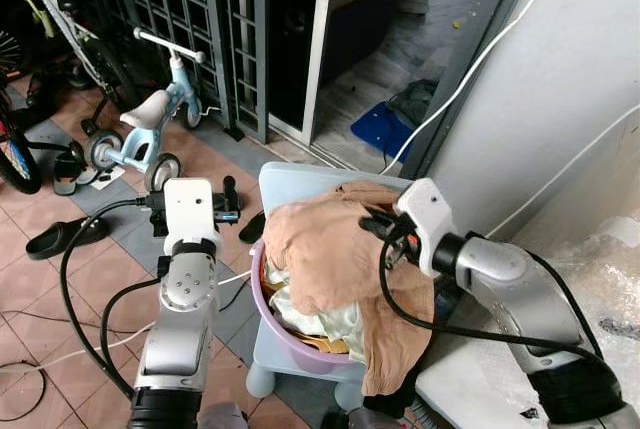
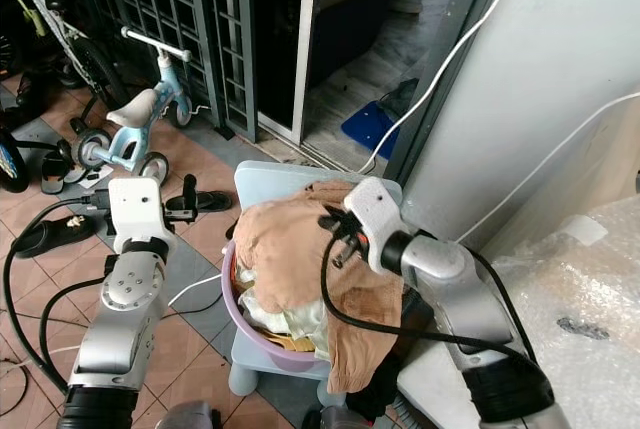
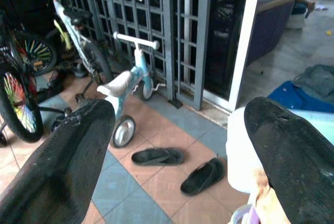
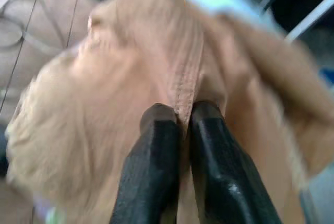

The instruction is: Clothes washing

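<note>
One tan garment (image 1: pixel 320 249) pinched in right tool (image 4: pixel 180 117).

A small light-blue balance bike (image 1: pixel 140 134) with a white seat stands on the tiled floor (image 1: pixel 60 279), ahead of the left jaws and well apart from them. Behind it runs a dark metal grille (image 1: pixel 170 9), and larger bicycles (image 3: pixel 26 78) lean at the far left. A pair of black sandals (image 3: pixel 180 166) lies on the tiles between the bike and the left jaws. Another black shoe (image 1: pixel 60 236) rests further left. A blue cloth (image 1: pixel 385 131) lies on the grey floor past the open doorway, well beyond the right jaws. White cables (image 1: pixel 480 59) run across the grey wall (image 1: pixel 560 99) beside the right jaws.
</note>
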You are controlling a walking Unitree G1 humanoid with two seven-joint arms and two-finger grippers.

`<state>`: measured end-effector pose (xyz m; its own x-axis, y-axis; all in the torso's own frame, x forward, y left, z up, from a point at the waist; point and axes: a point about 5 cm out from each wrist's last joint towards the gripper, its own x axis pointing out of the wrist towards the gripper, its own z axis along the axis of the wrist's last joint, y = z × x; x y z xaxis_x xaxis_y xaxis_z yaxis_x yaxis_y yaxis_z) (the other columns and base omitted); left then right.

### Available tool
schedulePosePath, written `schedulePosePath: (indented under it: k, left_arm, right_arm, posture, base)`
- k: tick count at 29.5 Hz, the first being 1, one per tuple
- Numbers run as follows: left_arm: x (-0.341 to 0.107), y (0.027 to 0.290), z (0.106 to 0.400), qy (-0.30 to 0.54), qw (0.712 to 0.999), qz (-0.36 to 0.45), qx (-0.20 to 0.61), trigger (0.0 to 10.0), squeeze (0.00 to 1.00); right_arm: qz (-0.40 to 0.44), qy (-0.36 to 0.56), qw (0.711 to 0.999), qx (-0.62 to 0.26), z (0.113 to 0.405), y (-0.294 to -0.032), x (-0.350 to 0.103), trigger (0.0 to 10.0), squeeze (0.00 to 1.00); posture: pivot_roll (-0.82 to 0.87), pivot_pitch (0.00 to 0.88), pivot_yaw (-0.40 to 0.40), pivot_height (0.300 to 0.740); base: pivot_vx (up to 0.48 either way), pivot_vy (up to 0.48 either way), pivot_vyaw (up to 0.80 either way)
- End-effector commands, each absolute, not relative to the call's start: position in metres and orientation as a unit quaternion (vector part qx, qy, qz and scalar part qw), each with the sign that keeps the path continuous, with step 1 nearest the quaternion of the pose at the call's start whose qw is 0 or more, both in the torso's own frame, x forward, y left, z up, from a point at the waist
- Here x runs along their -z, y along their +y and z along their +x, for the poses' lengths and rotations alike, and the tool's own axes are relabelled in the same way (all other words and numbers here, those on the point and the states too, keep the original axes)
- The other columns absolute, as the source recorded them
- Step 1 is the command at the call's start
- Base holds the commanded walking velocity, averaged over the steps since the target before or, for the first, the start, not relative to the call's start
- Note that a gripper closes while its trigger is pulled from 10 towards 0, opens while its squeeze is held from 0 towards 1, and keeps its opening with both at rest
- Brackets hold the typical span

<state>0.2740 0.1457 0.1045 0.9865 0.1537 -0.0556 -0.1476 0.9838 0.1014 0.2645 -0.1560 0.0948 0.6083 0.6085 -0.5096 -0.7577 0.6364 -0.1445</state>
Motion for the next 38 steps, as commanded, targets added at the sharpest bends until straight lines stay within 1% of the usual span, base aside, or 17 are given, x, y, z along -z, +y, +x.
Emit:
schedulePosePath:
  k: [1,3,4,9,11,14,17,20,26,27,30,34,35,38]
  left_arm:
    - [-0.106,0.140,0.274,0.030,0.996,0.048,-0.064,10.0,0.00]
    - [-0.106,0.140,0.274,0.031,0.996,0.047,-0.064,10.0,0.00]
    - [-0.106,0.139,0.273,0.032,0.996,0.047,-0.064,10.0,0.00]
    - [-0.105,0.139,0.271,0.033,0.996,0.046,-0.064,10.0,0.00]
    - [-0.105,0.140,0.271,0.033,0.996,0.047,-0.066,10.0,0.00]
    - [-0.106,0.144,0.269,0.034,0.996,0.048,-0.072,10.0,0.00]
    - [-0.105,0.145,0.267,0.037,0.995,0.048,-0.076,10.0,0.00]
    - [-0.106,0.143,0.265,0.037,0.995,0.047,-0.075,10.0,0.00]
    - [-0.111,0.144,0.263,0.035,0.995,0.046,-0.076,10.0,0.00]
    - [-0.111,0.146,0.261,0.036,0.995,0.047,-0.078,10.0,0.00]
    - [-0.111,0.151,0.257,0.040,0.995,0.050,-0.082,10.0,0.00]
    - [-0.110,0.153,0.255,0.044,0.994,0.052,-0.085,10.0,0.00]
    - [-0.109,0.153,0.253,0.047,0.994,0.053,-0.086,10.0,0.00]
    - [-0.110,0.150,0.253,0.049,0.994,0.052,-0.082,10.0,0.00]
  right_arm:
    - [-0.181,0.214,0.873,-0.399,0.264,-0.156,-0.095,10.0,1.00]
    - [-0.181,0.204,0.869,-0.414,0.264,-0.154,-0.099,10.0,1.00]
    - [-0.187,0.184,0.866,-0.425,0.265,-0.152,-0.105,10.0,1.00]
    - [-0.201,0.128,0.904,-0.356,0.293,-0.154,-0.123,10.0,1.00]
    - [-0.212,0.108,0.914,-0.328,0.303,-0.154,-0.130,10.0,1.00]
    - [-0.210,0.101,0.922,-0.310,0.312,-0.149,-0.134,10.0,1.00]
    - [-0.214,0.110,0.917,-0.318,0.313,-0.142,-0.131,10.0,1.00]
    - [-0.215,0.139,0.906,-0.337,0.313,-0.130,-0.115,10.0,1.00]
    - [-0.190,0.202,0.900,-0.335,0.314,-0.118,-0.083,10.0,1.00]
    - [-0.187,0.228,0.893,-0.341,0.310,-0.116,-0.072,10.0,1.00]
    - [-0.161,0.260,0.889,-0.341,0.305,-0.115,-0.062,10.0,1.00]
    - [-0.169,0.281,0.879,-0.347,0.300,-0.118,-0.052,10.0,1.00]
    - [-0.177,0.299,0.870,-0.349,0.295,-0.122,-0.042,10.0,1.00]
    - [-0.178,0.322,0.860,-0.352,0.289,-0.125,-0.030,10.0,1.00]
  posture:
    - [0.00,0.000,-0.074,0.740]
    - [0.00,0.000,-0.076,0.740]
    - [0.00,0.000,-0.077,0.740]
    - [0.01,0.000,-0.085,0.740]
    - [0.02,0.000,-0.090,0.740]
    - [0.02,0.000,-0.095,0.740]
    - [0.03,0.000,-0.098,0.740]
    - [0.04,0.000,-0.101,0.740]
    - [0.07,0.000,-0.107,0.740]
    - [0.07,0.000,-0.108,0.740]
    - [0.08,0.000,-0.111,0.740]
    - [0.08,0.000,-0.111,0.740]
    - [0.08,0.000,-0.111,0.740]
    - [0.08,0.000,-0.110,0.740]
  base:
    - [0.000,0.000,0.00]
    - [0.000,0.000,0.00]
    - [0.000,0.000,0.00]
    - [0.000,0.000,0.00]
    - [0.000,0.000,0.00]
    - [0.000,0.000,0.00]
    - [0.000,0.000,0.00]
    - [0.000,0.000,0.00]
    - [0.000,0.000,0.00]
    - [0.000,0.000,0.00]
    - [0.000,0.000,0.00]
    - [0.000,0.000,0.00]
    - [0.000,0.000,0.00]
    - [0.000,0.000,0.00]
